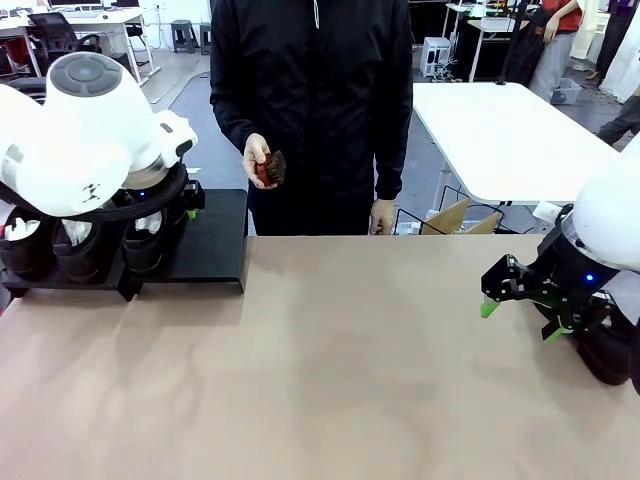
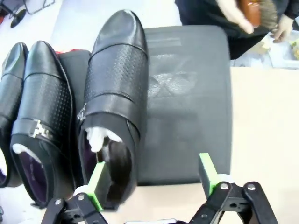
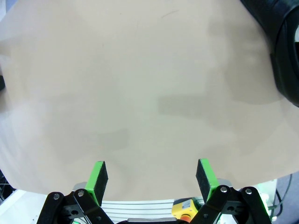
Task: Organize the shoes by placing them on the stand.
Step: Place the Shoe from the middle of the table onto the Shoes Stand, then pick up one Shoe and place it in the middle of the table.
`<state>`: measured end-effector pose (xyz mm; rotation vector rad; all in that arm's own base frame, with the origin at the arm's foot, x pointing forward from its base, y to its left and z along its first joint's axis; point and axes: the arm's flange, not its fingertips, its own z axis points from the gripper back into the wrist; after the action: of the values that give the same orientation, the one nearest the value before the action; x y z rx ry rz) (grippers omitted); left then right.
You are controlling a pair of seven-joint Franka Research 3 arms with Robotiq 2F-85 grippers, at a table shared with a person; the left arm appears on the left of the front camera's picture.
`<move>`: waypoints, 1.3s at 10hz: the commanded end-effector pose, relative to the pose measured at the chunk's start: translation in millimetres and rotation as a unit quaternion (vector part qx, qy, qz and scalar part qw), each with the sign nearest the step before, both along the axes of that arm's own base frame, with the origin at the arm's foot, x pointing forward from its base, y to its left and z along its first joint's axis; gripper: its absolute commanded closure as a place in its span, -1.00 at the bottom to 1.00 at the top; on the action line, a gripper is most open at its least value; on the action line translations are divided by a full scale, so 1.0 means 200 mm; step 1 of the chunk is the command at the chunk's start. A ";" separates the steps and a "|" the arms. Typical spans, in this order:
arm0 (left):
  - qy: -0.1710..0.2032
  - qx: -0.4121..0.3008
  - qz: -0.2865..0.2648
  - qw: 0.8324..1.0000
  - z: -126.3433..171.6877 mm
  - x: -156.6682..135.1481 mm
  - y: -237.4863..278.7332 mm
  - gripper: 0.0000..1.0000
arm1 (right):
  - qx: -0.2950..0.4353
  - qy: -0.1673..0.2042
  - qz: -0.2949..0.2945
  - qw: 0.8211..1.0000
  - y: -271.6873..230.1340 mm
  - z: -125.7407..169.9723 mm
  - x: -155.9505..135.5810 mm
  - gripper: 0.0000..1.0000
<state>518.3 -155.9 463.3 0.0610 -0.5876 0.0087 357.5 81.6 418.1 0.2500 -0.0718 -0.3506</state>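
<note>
While your left gripper (image 2: pixel 152 179) hangs with its jaws spread wide over the stand (image 2: pixel 187 107), you are at the release step: the green pads grip nothing, and one pad sits just beside the heel opening of the nearest shoe (image 2: pixel 114 98). That shoe rests on the stand with its heel toward the wrist camera and its toe pointing away, long axis running near to far, close to parallel with the two shoes (image 2: pixel 39 121) on its other side. White stuffing shows in its opening.

Your next move, as I judge it, calls for a straight lift so the pad beside the heel does not drag the shoe out of line. The platform half next to it looks free for more.

Your right gripper (image 1: pixel 520 312) is also spread wide and carries nothing, hovering low over the tan table (image 1: pixel 330 380). A dark shoe (image 1: pixel 608 350) lies just behind it at the table's edge; its heading you cannot tell.

Farther off, the person's hand (image 1: pixel 258 160) holds a brown brush (image 1: pixel 274 168).
</note>
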 end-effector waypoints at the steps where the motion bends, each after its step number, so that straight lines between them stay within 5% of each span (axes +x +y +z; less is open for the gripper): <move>1: -0.032 -0.008 0.006 0.999 0.07 -0.15 -0.01 -1.00 | 0.003 -0.001 -0.001 1.000 0.00 0.01 0.00 -1.00; 2: -0.045 -0.008 0.012 0.999 0.13 -0.22 -0.02 -1.00 | 0.003 -0.001 -0.001 1.000 0.00 0.01 0.00 -1.00; 3: -0.011 -0.005 -0.001 1.000 0.06 -0.07 -0.02 -1.00 | 0.003 -0.001 -0.001 1.000 0.00 0.01 0.00 -1.00; 7: -0.013 -0.004 0.003 1.000 0.06 -0.11 -0.02 -1.00 | 0.003 -0.001 -0.001 1.000 0.00 0.01 0.00 -1.00; 10: 0.058 -0.074 -0.120 0.988 0.25 -0.64 -0.47 -1.00 | 0.003 -0.001 -0.001 1.000 0.00 0.01 0.00 -1.00; 12: 0.003 -0.088 -0.135 0.987 0.35 -0.82 -0.57 -1.00 | 0.003 -0.001 -0.001 1.000 0.00 0.01 0.00 -1.00; 13: 0.036 -0.101 -0.131 0.986 0.34 -0.87 -0.61 -1.00 | 0.003 -0.001 -0.001 1.000 0.00 0.01 0.00 -1.00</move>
<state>338.2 -297.7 537.3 -0.2107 -0.5340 -0.2191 357.5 81.8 418.1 0.2498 -0.0717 -0.3502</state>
